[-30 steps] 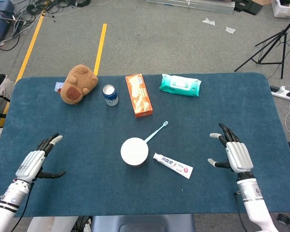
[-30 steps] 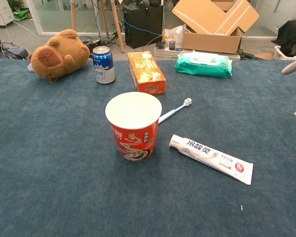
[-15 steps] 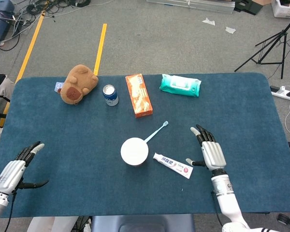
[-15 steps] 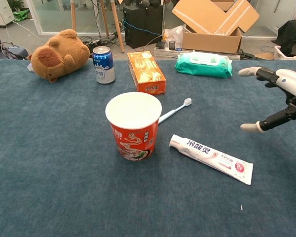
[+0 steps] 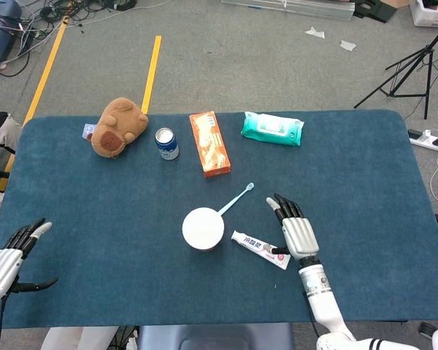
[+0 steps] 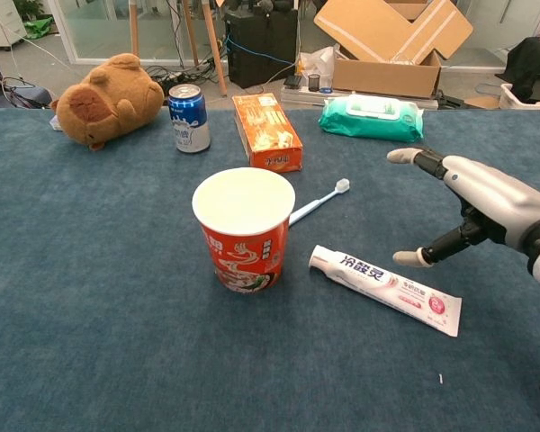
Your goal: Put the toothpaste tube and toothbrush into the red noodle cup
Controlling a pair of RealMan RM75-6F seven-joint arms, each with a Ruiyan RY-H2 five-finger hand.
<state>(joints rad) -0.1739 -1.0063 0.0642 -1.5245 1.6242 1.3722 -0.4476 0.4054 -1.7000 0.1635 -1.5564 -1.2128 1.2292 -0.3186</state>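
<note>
The red noodle cup (image 6: 244, 229) stands upright mid-table, seen from above as a white disc (image 5: 203, 227). A light blue toothbrush (image 6: 319, 202) lies just behind it, slanting away to the right (image 5: 236, 199). The white toothpaste tube (image 6: 385, 288) lies flat to the cup's right (image 5: 260, 249). My right hand (image 6: 481, 202) (image 5: 295, 231) hovers open over the tube's far end, fingers spread, thumb tip just above the tube. My left hand (image 5: 7, 257) is open at the table's near left edge, holding nothing.
Along the back stand a brown plush toy (image 5: 117, 127), a blue can (image 5: 167, 144), an orange box (image 5: 209, 143) and a green wipes pack (image 5: 273, 129). The blue table's front edge (image 5: 204, 321) is close to both arms.
My right hand has moved leftward across the table to above the toothpaste tube. My left hand has drawn back toward the near left corner.
</note>
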